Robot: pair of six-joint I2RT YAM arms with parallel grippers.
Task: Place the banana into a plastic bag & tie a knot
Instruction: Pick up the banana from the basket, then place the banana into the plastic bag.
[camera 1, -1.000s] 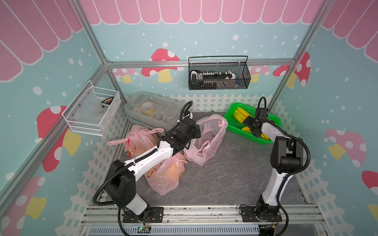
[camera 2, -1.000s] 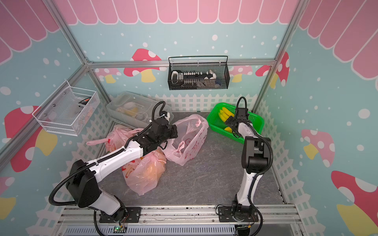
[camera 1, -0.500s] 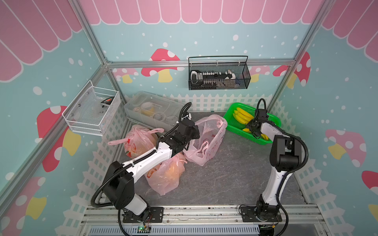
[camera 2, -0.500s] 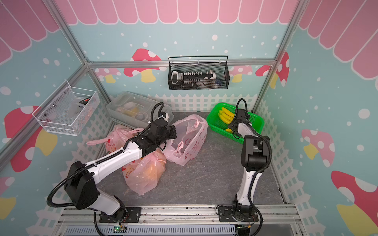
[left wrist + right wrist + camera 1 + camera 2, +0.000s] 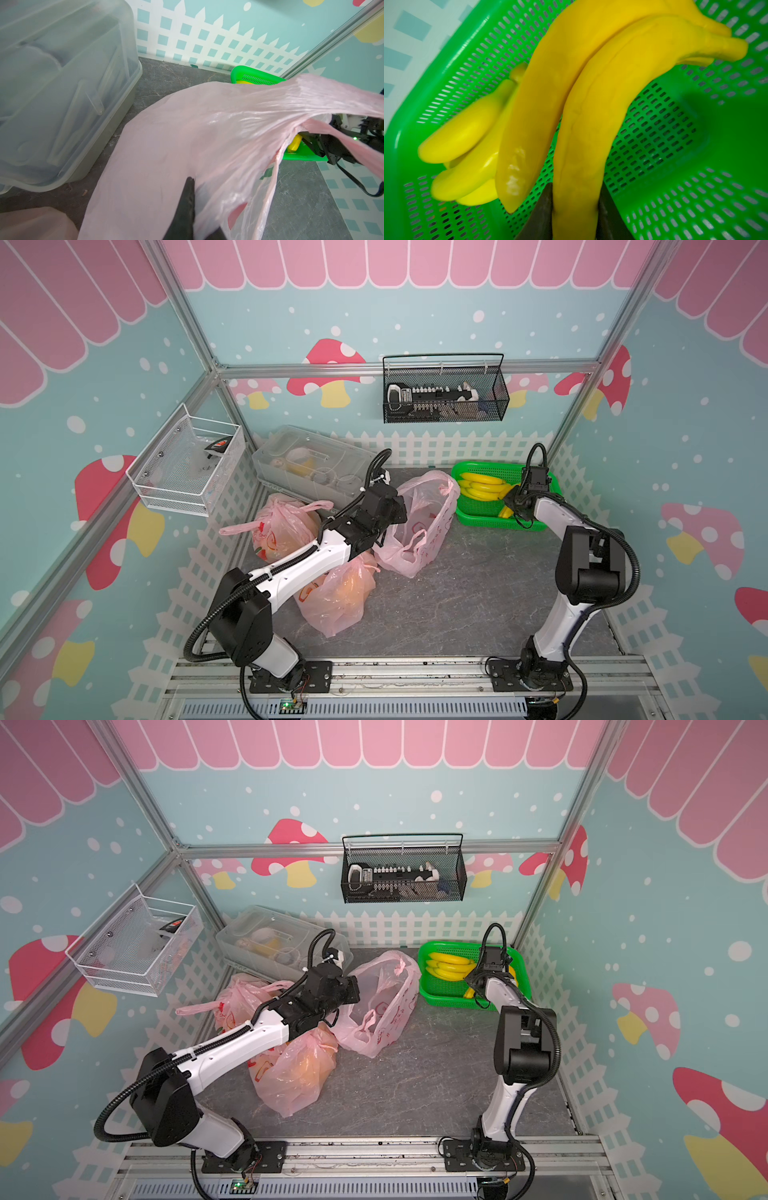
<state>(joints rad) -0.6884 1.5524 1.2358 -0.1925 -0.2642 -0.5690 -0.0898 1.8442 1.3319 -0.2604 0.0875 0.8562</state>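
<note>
An open pink plastic bag (image 5: 419,526) (image 5: 384,1006) stands on the grey table in both top views. My left gripper (image 5: 395,506) (image 5: 194,193) is shut on the bag's rim (image 5: 187,128) and holds the mouth up. To the right, a green basket (image 5: 496,524) (image 5: 440,998) holds yellow bananas (image 5: 482,485) (image 5: 449,967). My right gripper (image 5: 510,502) (image 5: 575,197) reaches into the basket (image 5: 695,145). Its fingers (image 5: 544,212) press both sides of one banana (image 5: 591,116), which is joined at the stem to a second. Another bunch (image 5: 467,145) lies beside it.
Two tied pink bags (image 5: 286,526) (image 5: 336,597) with orange contents lie left of the open bag, under my left arm. A clear plastic box (image 5: 316,464) stands at the back left. A white wire basket (image 5: 187,464) and a black mesh basket (image 5: 444,393) hang on the walls.
My right gripper's jaws have closed from wide open onto the banana in the green basket. The left arm keeps its hold on the bag, nearly still.
</note>
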